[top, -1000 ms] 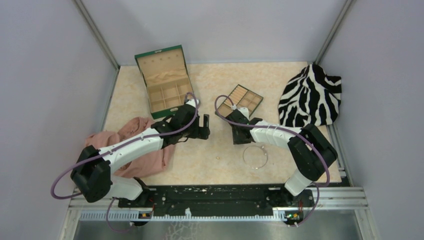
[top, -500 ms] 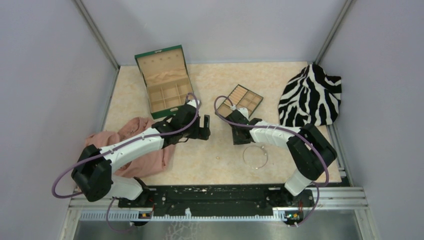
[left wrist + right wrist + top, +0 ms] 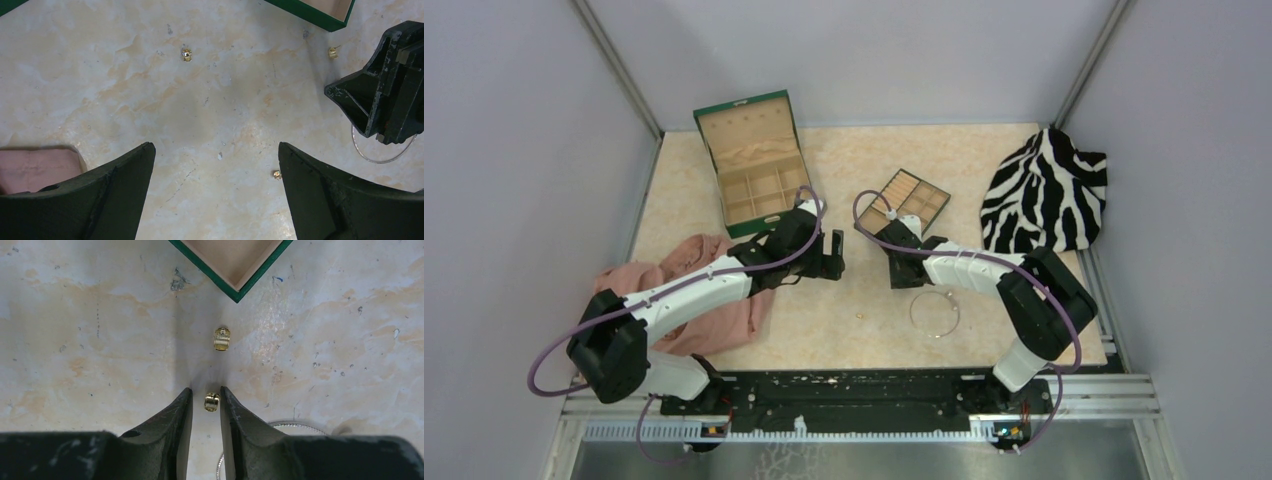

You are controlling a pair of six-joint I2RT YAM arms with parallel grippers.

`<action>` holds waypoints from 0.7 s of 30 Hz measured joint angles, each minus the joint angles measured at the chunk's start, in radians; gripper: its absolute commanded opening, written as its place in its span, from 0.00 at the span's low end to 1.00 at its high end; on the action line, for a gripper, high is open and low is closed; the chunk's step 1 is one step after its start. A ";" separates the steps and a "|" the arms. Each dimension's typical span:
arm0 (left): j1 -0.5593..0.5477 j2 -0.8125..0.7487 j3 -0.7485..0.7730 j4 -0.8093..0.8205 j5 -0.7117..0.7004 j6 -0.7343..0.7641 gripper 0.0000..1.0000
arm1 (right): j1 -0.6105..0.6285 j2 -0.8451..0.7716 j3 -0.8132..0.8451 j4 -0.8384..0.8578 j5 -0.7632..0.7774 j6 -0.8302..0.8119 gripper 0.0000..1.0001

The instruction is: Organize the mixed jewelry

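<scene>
My right gripper is low over the table, its jaws narrowed around a small gold bead. The bead lies against the right finger, with a slim gap to the left finger. A second gold bead lies just ahead, near the tray corner. The silvery wire hoop lies on the table just behind this gripper. My left gripper is wide open and empty above the table. Gold pieces lie at its right finger, ahead and by the right gripper.
An open green box lined tan stands at the back left. The tan compartment tray with green rim lies mid-table. A pink cloth lies under the left arm. A zebra-striped cloth lies at the right. One gold piece lies near the front.
</scene>
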 measured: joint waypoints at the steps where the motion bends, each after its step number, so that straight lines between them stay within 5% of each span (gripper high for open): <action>1: 0.000 0.000 0.000 0.000 0.000 0.000 0.99 | 0.000 0.000 0.000 0.000 0.001 0.004 0.20; 10: 0.000 0.000 0.000 0.000 0.000 0.000 0.99 | 0.000 0.003 0.003 -0.002 0.002 0.032 0.03; 21: 0.000 0.003 0.000 0.000 0.000 0.000 0.99 | -0.019 -0.023 0.005 -0.039 -0.066 0.044 0.03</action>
